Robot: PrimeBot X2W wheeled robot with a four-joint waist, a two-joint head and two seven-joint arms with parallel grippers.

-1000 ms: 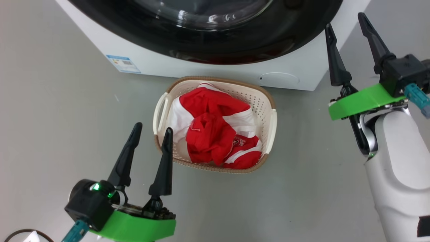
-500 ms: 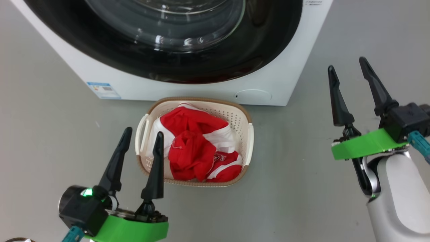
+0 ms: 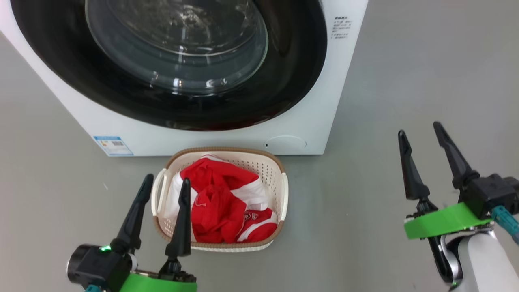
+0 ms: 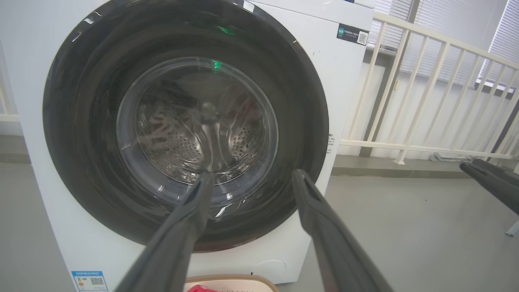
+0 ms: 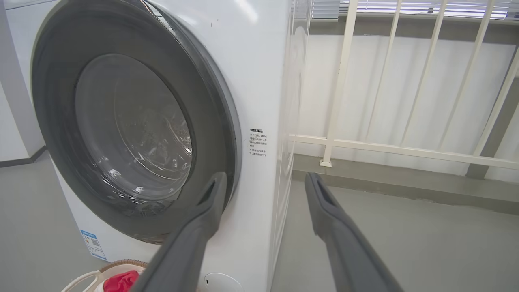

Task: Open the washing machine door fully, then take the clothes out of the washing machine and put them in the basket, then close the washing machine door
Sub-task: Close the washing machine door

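Just ahead of my L gripper (image 3: 167, 178), fingers apart & empty, sits the basket (image 3: 265, 168) w/ the clothes (image 3: 215, 202) inside. R gripper (image 3: 419, 127), apart too, is farther off. Straight past the basket, the washing machine door (image 3: 292, 73) looks shut.

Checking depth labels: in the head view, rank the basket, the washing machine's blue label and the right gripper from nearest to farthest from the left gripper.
1. basket, just beside the left gripper, to its right.
2. blue label, ahead, low on the washing machine.
3. right gripper, far right.
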